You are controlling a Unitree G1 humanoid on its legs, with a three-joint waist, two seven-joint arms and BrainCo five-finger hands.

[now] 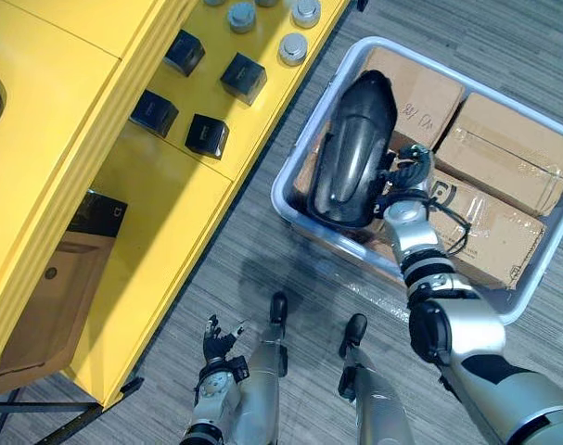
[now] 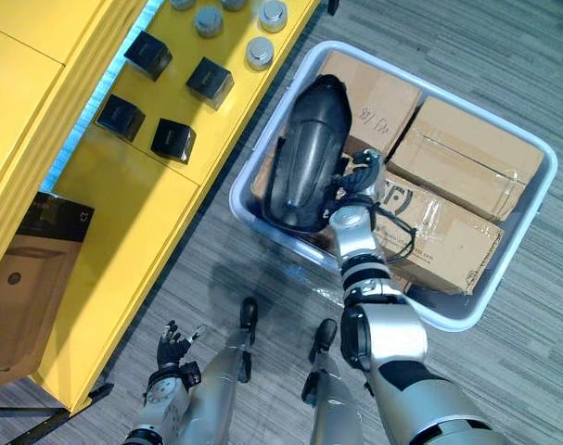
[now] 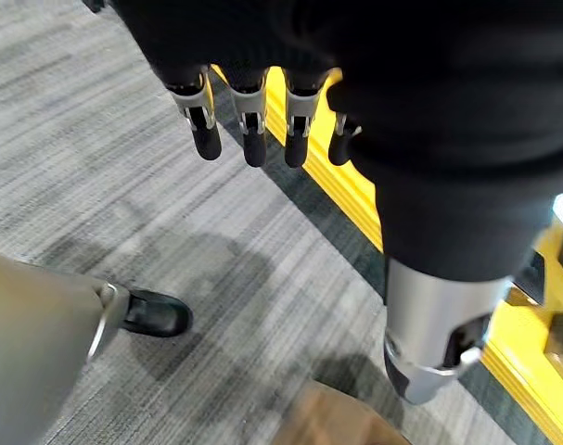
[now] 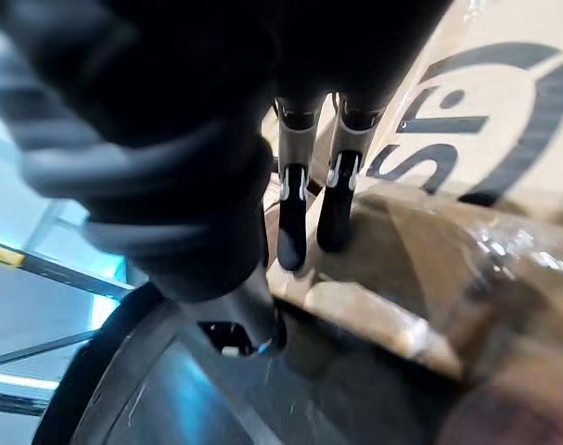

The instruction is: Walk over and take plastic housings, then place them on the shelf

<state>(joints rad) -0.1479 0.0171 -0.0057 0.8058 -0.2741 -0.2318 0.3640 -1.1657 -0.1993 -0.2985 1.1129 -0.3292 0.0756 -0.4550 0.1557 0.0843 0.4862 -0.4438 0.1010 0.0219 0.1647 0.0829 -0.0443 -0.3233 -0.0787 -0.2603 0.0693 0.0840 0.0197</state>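
A large glossy black plastic housing (image 1: pixel 351 153) lies tilted in a pale plastic bin (image 1: pixel 279 193), resting on cardboard boxes (image 1: pixel 508 153). My right hand (image 1: pixel 409 171) is at the housing's right edge. In the right wrist view its fingers (image 4: pixel 293 232) reach straight down onto a cardboard box, and the thumb lies against the housing's dark rim (image 4: pixel 123 389). My left hand (image 1: pixel 216 348) hangs low over the carpet beside the yellow shelf (image 1: pixel 170 213), its fingers (image 3: pixel 253 130) relaxed and holding nothing.
Small black boxes (image 1: pixel 207 134) and grey round caps (image 1: pixel 293 46) sit on the yellow shelf's lower level. The same level holds a black box (image 1: pixel 95 215) and a brown carton (image 1: pixel 49 297). Grey carpet (image 1: pixel 253 250) separates shelf and bin.
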